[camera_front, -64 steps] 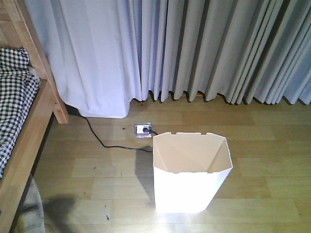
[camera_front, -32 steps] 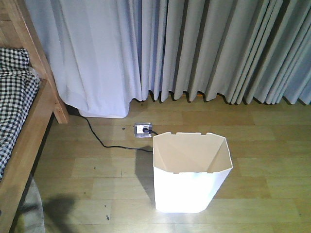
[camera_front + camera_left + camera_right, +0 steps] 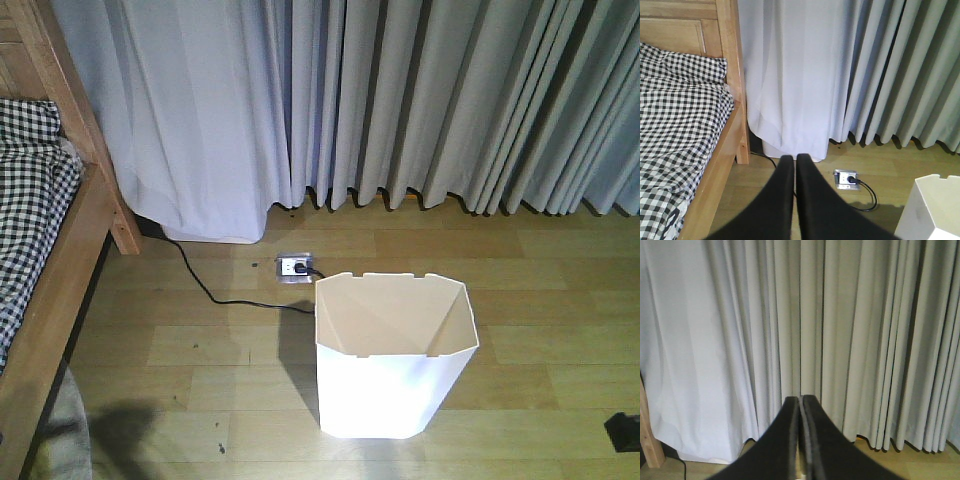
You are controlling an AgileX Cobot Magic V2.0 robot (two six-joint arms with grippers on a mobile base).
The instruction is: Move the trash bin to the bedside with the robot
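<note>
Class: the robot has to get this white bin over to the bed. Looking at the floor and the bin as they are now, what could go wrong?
1. A black cable runs from the floor socket across the floor between the trash bin and the bed frame; a pushed or dragged bin could snag it or pull the plug.
2. The bin is tall, empty and narrower at its base, so a push near the rim may tip it.

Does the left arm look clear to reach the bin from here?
Probably yes. The bin stands low and right of the left gripper, with the floor socket and its cable between them. The gripper is shut and would need opening.
</note>
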